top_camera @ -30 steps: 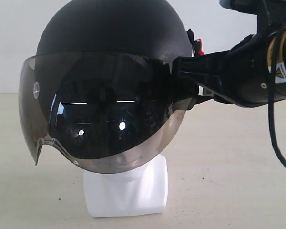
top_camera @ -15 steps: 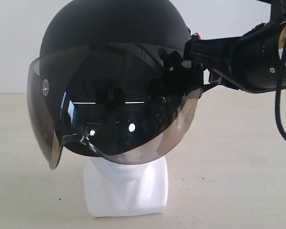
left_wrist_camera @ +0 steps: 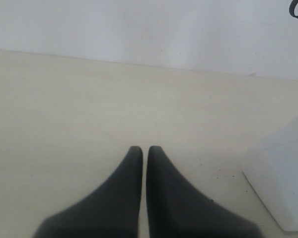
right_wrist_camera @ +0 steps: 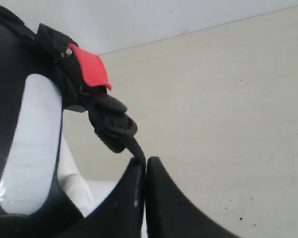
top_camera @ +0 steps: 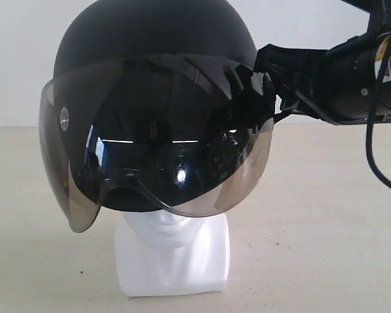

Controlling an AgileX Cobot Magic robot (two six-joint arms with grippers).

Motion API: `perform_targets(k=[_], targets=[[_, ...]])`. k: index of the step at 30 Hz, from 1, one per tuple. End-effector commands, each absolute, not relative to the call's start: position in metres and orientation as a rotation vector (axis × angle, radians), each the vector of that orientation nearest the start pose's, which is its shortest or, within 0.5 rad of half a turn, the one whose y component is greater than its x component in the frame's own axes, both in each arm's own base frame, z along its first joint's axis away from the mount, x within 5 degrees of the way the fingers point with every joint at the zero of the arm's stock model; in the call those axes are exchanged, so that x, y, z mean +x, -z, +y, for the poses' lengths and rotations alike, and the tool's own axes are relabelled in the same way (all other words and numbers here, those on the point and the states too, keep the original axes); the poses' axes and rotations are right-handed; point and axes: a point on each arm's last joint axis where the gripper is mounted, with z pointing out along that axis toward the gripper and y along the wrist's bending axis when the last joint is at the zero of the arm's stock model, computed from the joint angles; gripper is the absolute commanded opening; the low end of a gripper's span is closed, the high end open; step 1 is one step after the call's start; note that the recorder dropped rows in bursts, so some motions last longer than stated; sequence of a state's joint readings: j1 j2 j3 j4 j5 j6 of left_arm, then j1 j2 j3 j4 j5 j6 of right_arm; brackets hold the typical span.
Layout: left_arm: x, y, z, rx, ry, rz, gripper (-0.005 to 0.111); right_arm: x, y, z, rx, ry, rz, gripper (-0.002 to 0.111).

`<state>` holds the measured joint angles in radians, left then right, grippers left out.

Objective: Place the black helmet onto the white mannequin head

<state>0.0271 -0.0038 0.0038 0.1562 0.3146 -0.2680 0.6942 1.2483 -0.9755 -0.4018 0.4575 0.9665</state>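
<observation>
The right claw (right_wrist_camera: 145, 161) is clenched on the black chin strap (right_wrist_camera: 131, 145) of the round matte-black helmet (top_camera: 156, 32), just beside its red buckle tab (right_wrist_camera: 92, 69). Below and beside the claw, the glossy white mannequin head (top_camera: 173, 254) sits mostly inside the shell, chin and base showing under the smoky visor (top_camera: 163, 150). Seating looks nearly done; the next move calls for gentle lowering, then release. Pale tabletop (top_camera: 326, 248) lies open around the claw. The left claw (left_wrist_camera: 144, 148), closed on nothing, hovers low near the base.
</observation>
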Motion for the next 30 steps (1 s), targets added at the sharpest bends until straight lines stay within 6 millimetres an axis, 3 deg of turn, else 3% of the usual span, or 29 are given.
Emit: perform_targets(k=[1, 30], targets=[[0.054, -0.186, 0.006, -0.166, 0.021, 1.778, 0.005, 0.227, -0.3, 0.142, -0.061, -0.205, 2.359, 0.0], [0.054, -0.186, 0.006, -0.166, 0.021, 1.778, 0.005, 0.235, -0.285, 0.151, -0.052, -0.222, 2.402, 0.0]])
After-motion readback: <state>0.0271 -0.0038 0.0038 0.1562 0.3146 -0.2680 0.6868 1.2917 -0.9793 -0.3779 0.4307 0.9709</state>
